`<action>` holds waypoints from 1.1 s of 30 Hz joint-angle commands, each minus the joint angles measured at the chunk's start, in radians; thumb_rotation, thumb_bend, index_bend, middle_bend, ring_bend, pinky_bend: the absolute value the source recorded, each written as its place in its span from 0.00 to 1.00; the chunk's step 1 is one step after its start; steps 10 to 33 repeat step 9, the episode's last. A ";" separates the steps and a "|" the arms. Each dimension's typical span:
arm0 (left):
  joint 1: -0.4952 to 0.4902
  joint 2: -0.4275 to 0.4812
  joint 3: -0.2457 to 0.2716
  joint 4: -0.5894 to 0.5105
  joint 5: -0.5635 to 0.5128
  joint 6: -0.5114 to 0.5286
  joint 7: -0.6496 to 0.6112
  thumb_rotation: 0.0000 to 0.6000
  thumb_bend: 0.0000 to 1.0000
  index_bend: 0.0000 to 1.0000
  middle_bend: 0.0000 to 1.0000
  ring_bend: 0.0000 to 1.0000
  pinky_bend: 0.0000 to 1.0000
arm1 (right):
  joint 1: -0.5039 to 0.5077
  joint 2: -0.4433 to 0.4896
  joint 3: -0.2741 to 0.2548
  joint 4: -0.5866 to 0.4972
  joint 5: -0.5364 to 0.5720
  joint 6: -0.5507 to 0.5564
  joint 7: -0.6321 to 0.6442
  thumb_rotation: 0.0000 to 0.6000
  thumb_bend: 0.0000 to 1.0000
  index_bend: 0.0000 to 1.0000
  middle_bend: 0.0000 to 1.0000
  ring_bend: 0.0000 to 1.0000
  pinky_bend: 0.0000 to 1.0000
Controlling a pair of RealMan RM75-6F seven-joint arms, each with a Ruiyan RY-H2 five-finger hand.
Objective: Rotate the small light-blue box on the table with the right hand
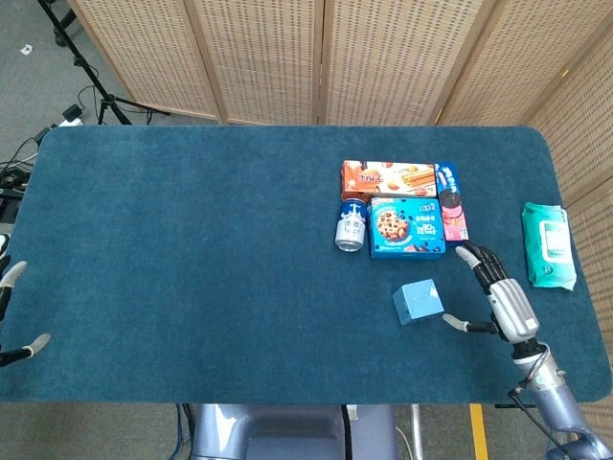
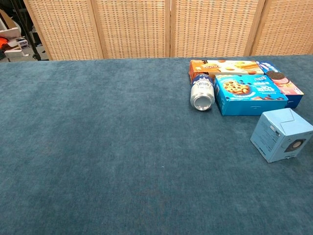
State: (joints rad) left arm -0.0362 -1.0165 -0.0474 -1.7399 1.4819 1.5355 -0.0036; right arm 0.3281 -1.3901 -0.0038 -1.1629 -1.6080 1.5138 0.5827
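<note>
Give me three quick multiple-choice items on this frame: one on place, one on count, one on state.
1. Where is the small light-blue box relative to the can?
A) nearer the robot, to its right B) behind it C) on it
2. How many snack boxes are grouped by the can?
A) one B) three C) five
3. What is the right hand doing?
A) gripping the box B) open, clear of the box C) resting on the can

Answers: 1 A, head view shows it; 2 B, three flat boxes; 3 B, fingers spread, a gap to the box.

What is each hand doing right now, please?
Left hand: only its fingers show at the table edge, spread, holding nothing.
Right hand: open, fingers spread, clear of the small light-blue box.
</note>
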 commanded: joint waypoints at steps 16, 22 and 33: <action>0.004 -0.003 0.003 0.026 0.021 0.013 -0.032 1.00 0.00 0.00 0.00 0.00 0.00 | -0.185 0.226 -0.006 -0.516 0.140 0.086 -0.651 1.00 0.00 0.00 0.00 0.00 0.00; 0.004 -0.003 0.003 0.026 0.021 0.013 -0.032 1.00 0.00 0.00 0.00 0.00 0.00 | -0.185 0.226 -0.006 -0.516 0.140 0.086 -0.651 1.00 0.00 0.00 0.00 0.00 0.00; 0.004 -0.003 0.003 0.026 0.021 0.013 -0.032 1.00 0.00 0.00 0.00 0.00 0.00 | -0.185 0.226 -0.006 -0.516 0.140 0.086 -0.651 1.00 0.00 0.00 0.00 0.00 0.00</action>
